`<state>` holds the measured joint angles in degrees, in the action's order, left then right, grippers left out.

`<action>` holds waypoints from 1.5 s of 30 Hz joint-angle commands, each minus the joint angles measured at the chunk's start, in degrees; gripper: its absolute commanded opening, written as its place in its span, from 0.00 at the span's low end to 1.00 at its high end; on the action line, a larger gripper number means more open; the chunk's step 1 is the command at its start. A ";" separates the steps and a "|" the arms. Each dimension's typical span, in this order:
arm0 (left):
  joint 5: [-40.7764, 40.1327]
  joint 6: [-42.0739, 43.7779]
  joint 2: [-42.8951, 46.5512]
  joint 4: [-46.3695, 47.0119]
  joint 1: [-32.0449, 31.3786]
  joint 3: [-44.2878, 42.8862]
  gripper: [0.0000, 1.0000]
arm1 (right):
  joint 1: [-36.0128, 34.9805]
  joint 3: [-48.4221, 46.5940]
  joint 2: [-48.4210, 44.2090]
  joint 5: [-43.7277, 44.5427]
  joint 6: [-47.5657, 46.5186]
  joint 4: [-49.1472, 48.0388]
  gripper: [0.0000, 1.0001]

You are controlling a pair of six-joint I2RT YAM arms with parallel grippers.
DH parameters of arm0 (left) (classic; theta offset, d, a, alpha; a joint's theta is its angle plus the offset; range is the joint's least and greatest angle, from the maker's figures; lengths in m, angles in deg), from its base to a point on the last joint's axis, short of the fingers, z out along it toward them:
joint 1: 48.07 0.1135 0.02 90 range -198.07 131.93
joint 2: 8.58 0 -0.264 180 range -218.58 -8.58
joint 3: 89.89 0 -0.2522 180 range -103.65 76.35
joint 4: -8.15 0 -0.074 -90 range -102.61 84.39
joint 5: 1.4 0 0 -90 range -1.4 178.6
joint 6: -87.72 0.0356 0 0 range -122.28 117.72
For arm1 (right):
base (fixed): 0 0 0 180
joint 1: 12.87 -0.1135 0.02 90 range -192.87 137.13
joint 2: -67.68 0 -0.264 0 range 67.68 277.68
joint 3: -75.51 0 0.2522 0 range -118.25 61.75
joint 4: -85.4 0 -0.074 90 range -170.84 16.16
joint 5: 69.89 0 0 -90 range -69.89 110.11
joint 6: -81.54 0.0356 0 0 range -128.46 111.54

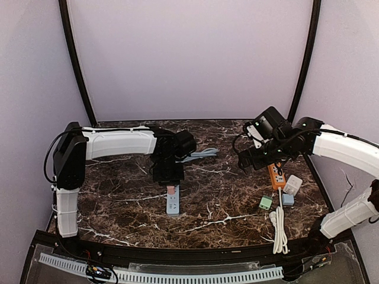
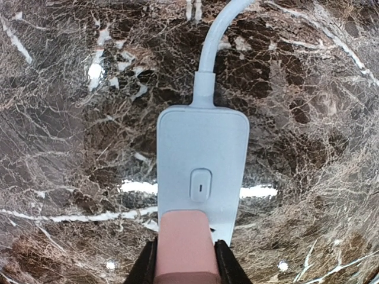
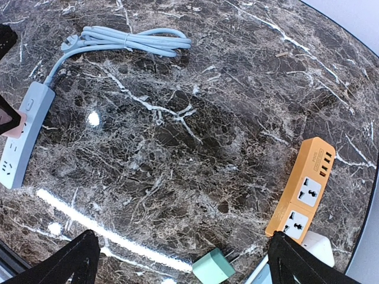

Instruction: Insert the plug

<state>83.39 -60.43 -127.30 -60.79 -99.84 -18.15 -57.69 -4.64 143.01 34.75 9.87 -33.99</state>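
Observation:
A pink plug (image 2: 183,245) sits between the black fingers (image 2: 145,267) of my left gripper (image 1: 167,173), which is shut on it. The plug rests against the far half of a light blue power strip (image 2: 201,148), just below its switch; I cannot tell whether its prongs are in a socket. From above, the plug (image 1: 171,190) sits on the strip (image 1: 173,205) at table centre. The right wrist view shows the strip (image 3: 21,139) at far left. My right gripper (image 1: 244,161) hovers open and empty over the marble, its fingers (image 3: 77,260) far apart.
An orange power strip (image 1: 276,174) lies at the right, with a green plug (image 3: 213,267), a white adapter (image 1: 292,184), a small blue adapter (image 1: 288,199) and a white cable (image 1: 278,228) nearby. The blue strip's coiled cord (image 3: 127,40) lies at the back.

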 commanded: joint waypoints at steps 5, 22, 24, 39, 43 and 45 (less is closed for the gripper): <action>6.49 3.65 -6.94 5.90 0.46 6.22 0.01 | 0.35 1.00 -1.55 0.57 0.43 0.85 0.99; 3.84 3.45 -5.04 -0.55 0.37 2.31 0.12 | 0.35 0.47 -2.64 -0.04 1.01 0.70 0.99; 3.39 3.40 -4.32 -1.41 0.35 1.90 0.28 | 0.35 0.32 -2.73 -0.04 1.01 0.67 0.99; 1.57 3.94 6.29 -6.19 -0.59 -2.15 0.99 | 0.35 0.94 -4.68 -0.17 1.21 0.52 0.99; 0.63 3.58 9.37 -7.99 -0.55 -2.56 0.99 | 0.35 0.76 -4.75 -0.44 1.09 0.57 0.99; -0.16 4.18 10.76 -8.92 -0.57 -3.17 0.99 | 0.35 0.61 -4.84 -0.54 1.16 0.53 0.99</action>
<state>85.29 -56.48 -121.50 -64.98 -100.10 -19.39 -57.69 -4.40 139.14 34.66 10.51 -33.62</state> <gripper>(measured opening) 0.987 0.986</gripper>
